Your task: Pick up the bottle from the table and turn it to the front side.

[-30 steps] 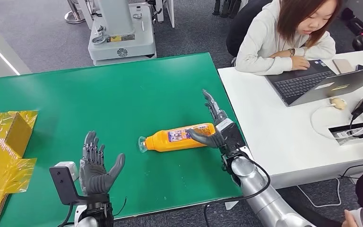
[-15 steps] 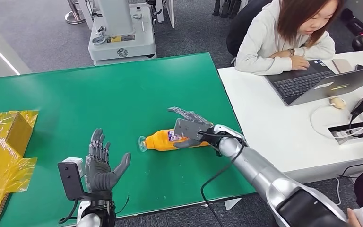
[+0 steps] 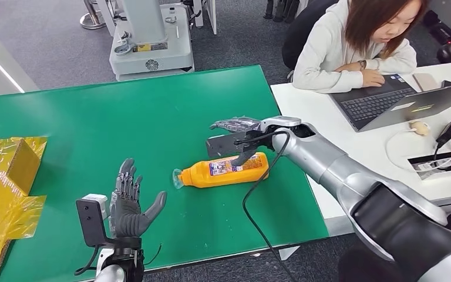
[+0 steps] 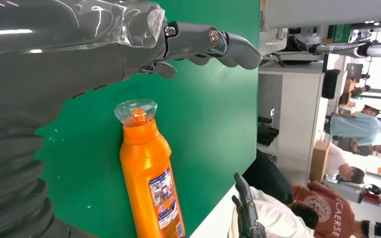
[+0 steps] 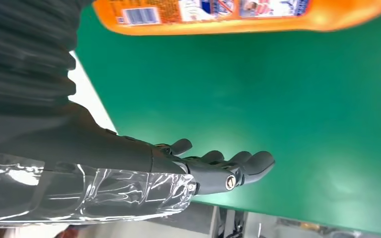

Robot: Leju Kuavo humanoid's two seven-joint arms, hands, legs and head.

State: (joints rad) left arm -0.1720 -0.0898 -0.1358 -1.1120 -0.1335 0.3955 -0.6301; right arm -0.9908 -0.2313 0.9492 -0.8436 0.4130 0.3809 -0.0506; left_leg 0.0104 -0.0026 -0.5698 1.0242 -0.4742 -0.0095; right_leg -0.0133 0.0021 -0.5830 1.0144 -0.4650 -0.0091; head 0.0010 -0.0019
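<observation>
The green table fills mid-frame; the orange bottle lies on its side centre-right. The right hand hovers just above it, fingers spread, empty. Lower left, the left hand stands palm-open. Label print unreadable.

Head looks down; wrists close over bottle.
</observation>
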